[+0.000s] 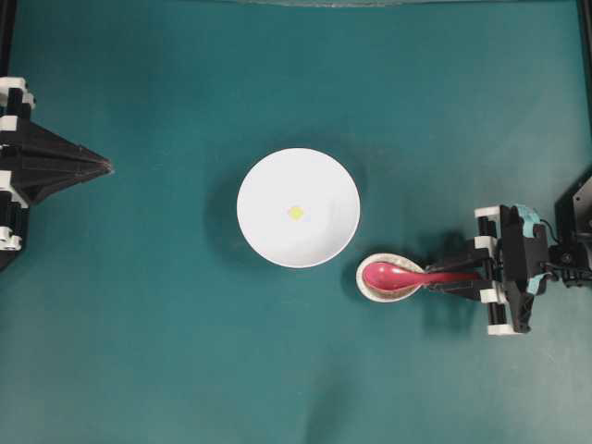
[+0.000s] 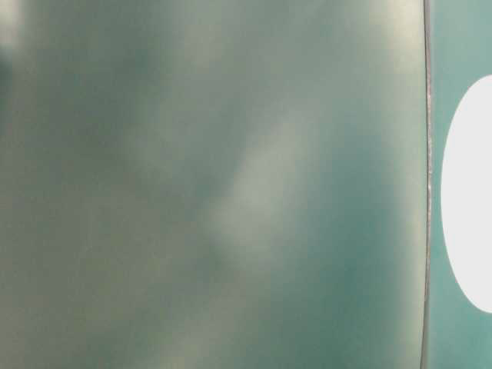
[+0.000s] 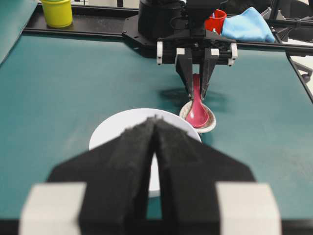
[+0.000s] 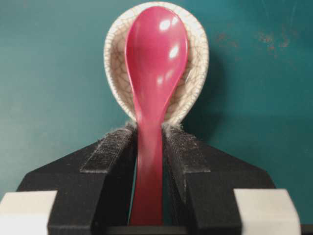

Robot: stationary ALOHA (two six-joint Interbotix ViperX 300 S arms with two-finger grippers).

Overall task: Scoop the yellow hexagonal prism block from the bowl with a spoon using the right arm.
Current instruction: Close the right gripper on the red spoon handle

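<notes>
The white bowl [image 1: 273, 185] sits mid-table with the tiny yellow hexagonal prism block [image 1: 296, 213] lying in its centre. To its lower right, the red-pink spoon [image 1: 393, 275] rests with its head in a small speckled beige dish [image 1: 368, 289]. My right gripper [image 1: 435, 275] comes in low from the right. In the right wrist view its pads press both sides of the spoon [image 4: 156, 54] handle just behind the dish [image 4: 115, 58]. My left gripper [image 1: 106, 166] stays at the table's left edge, tips together and holding nothing. From the left wrist view the gripper's own fingers hide the block.
Beyond the far table edge in the left wrist view stand a yellow cup [image 3: 57, 12], a red cup [image 3: 216, 22] and a blue cloth [image 3: 247, 27]. The table-level view is mostly a blurred pane, with a white shape [image 2: 469, 192] at its right.
</notes>
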